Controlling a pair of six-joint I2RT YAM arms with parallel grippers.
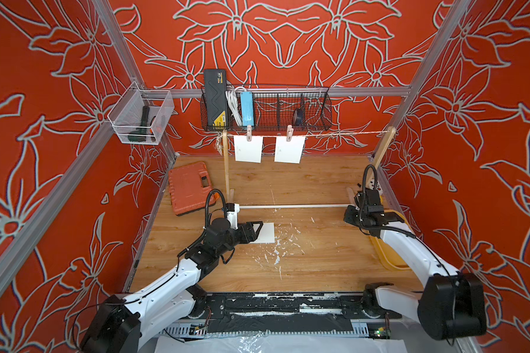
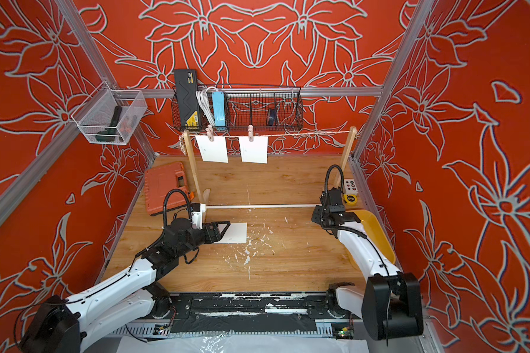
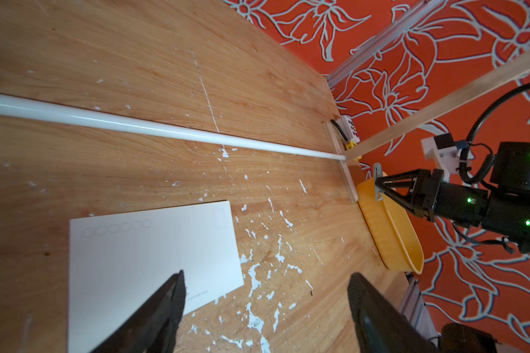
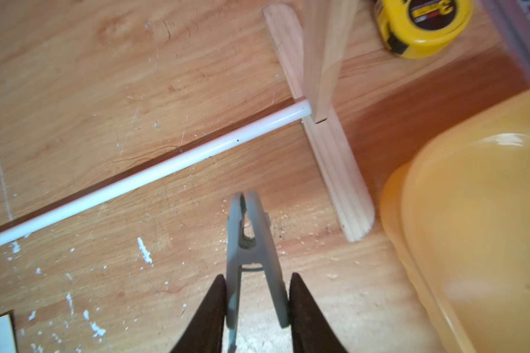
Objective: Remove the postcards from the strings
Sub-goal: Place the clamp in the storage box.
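The left claw point(image 1: 259, 227) hangs spread wide, gripping nothing, over a postcard point(image 1: 266, 233) lying flat on the wooden table point(image 1: 318, 259). The right claw point(image 4: 257, 281) is clenched on a grey clothespeg point(image 4: 251, 241) just beside a yellow tub point(image 4: 471, 214), whose inside shows only partly. Farther back, a second postcard point(image 1: 248, 149) and a third postcard point(image 1: 289, 149) hang pegged to the string point(image 1: 334, 133). Behind, a black wire basket point(image 1: 315, 113) holds a black case point(image 1: 214, 97), white cable point(image 1: 231, 104), blue box point(image 1: 245, 108) and a dark round item point(image 1: 298, 116); a white mesh bin point(image 1: 126, 122) holds a dark green tool point(image 1: 143, 122).
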